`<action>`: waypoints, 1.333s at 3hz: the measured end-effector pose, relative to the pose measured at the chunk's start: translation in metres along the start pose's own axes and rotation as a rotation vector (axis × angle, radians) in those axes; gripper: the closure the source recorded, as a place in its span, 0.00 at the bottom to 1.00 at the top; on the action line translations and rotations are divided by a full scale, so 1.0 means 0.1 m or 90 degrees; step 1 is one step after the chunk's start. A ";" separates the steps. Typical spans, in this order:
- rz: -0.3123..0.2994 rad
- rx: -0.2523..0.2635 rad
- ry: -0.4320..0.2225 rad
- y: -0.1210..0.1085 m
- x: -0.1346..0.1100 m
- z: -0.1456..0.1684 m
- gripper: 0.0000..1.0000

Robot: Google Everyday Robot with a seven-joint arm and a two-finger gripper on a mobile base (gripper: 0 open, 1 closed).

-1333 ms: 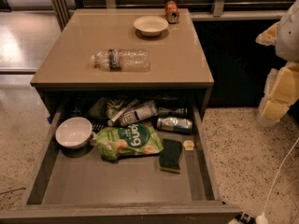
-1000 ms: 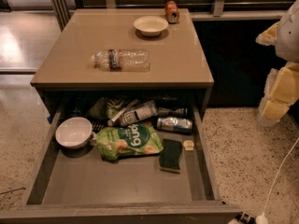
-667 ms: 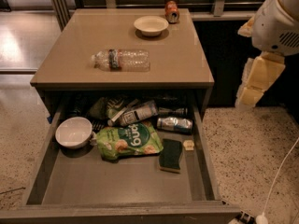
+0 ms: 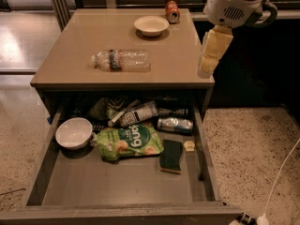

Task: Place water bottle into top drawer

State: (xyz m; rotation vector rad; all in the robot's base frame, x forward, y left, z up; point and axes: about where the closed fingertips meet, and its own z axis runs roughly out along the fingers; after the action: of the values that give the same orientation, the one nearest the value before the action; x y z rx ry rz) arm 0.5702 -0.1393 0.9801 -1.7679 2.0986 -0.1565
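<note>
Your gripper (image 4: 206,68) hangs from the white arm at the upper right, just over the right edge of the tan, flat-topped desk (image 4: 65,50). You cannot tell from this view how far it is open; nothing shows in its grasp.

The clear, crinkled plastic water bottle (image 4: 122,60) lies on its side on the desk, near the front edge, cap to the left, well apart from the gripper. Behind it sit a shallow white bowl (image 4: 151,25) and a small orange-brown can (image 4: 172,11).

Below, the wide grey-brown top drawer (image 4: 117,186) stands pulled out. Towards its back you have a round white bowl (image 4: 73,133) at the left, a green snack bag (image 4: 130,142) in the middle, a dark green sponge (image 4: 172,156) and a silver can (image 4: 175,124) to the right, and a bottle with a white-and-black label (image 4: 138,114) behind the bag. The front part of its floor is bare.
</note>
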 end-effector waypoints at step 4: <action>-0.117 -0.044 -0.043 -0.56 -1.15 0.74 0.00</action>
State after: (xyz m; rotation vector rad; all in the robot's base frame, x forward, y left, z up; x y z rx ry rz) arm 0.6635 -0.0274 0.9564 -1.9782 1.9140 -0.0747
